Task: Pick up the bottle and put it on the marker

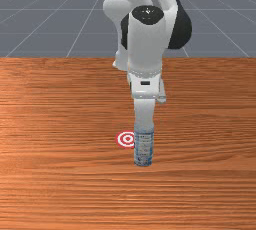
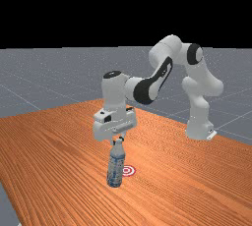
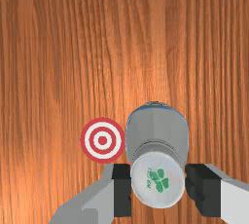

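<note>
Right, my gripper (image 2: 117, 141) is closed on the bottle (image 2: 116, 165), its dark pads (image 3: 122, 190) parted by just the cap's width and touching the white cap (image 3: 158, 179) from both sides. The bottle hangs or stands roughly upright just beside the red-and-white marker (image 3: 102, 140), not over its middle. Bare wood stretches around both, with the table (image 2: 54, 146) edges well apart from them. The bottle hides one rim of the marker in the front view, and I can't tell whether its base touches the wood.
</note>
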`<control>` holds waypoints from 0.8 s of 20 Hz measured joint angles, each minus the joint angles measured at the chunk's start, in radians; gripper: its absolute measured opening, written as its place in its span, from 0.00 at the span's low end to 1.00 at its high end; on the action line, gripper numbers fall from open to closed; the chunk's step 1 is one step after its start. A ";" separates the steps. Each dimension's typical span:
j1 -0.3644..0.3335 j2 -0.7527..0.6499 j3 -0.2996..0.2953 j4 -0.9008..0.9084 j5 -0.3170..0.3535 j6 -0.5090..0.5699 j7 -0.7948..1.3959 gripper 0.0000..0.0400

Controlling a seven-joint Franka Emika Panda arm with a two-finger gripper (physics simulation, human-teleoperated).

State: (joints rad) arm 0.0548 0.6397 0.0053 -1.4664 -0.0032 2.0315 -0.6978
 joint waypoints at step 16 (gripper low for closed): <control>-0.115 -0.061 -0.019 -0.088 0.067 0.019 -0.086 0.38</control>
State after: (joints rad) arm -0.0598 0.5783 -0.0132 -1.5539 0.0637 2.0501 -0.7839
